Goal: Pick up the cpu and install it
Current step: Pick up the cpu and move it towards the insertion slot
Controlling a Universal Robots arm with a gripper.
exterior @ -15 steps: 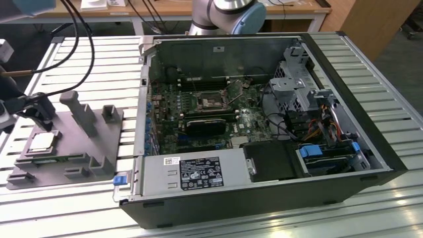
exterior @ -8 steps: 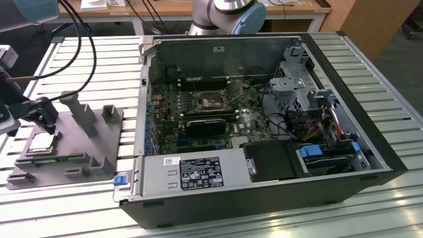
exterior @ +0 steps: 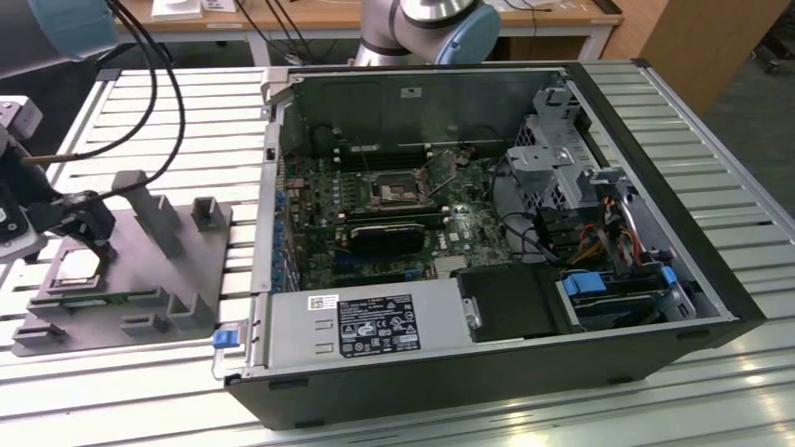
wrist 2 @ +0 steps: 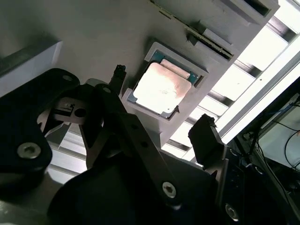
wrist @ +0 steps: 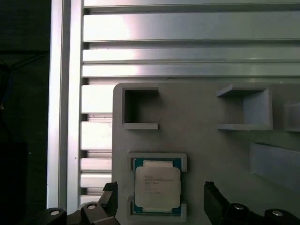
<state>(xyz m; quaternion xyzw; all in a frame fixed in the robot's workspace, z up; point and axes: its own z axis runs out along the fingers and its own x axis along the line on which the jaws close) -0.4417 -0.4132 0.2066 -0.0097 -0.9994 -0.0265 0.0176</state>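
Early stage. Cpu point(wrist: 157, 187) lies flat in its fixture point(wrist: 201, 140) recess, not lifted. Gripper point(wrist: 161, 199) hangs over it, fingers spread to either side, clear of its edges. Socket point(exterior: 395, 191) in the case point(exterior: 410, 102) looks bare, so pickup and install both remain.

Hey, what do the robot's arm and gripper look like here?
The arm is silver-grey metal with pale blue joint caps, and black cables hang from it. The gripper is black, with blocky fingers and silver screw heads.
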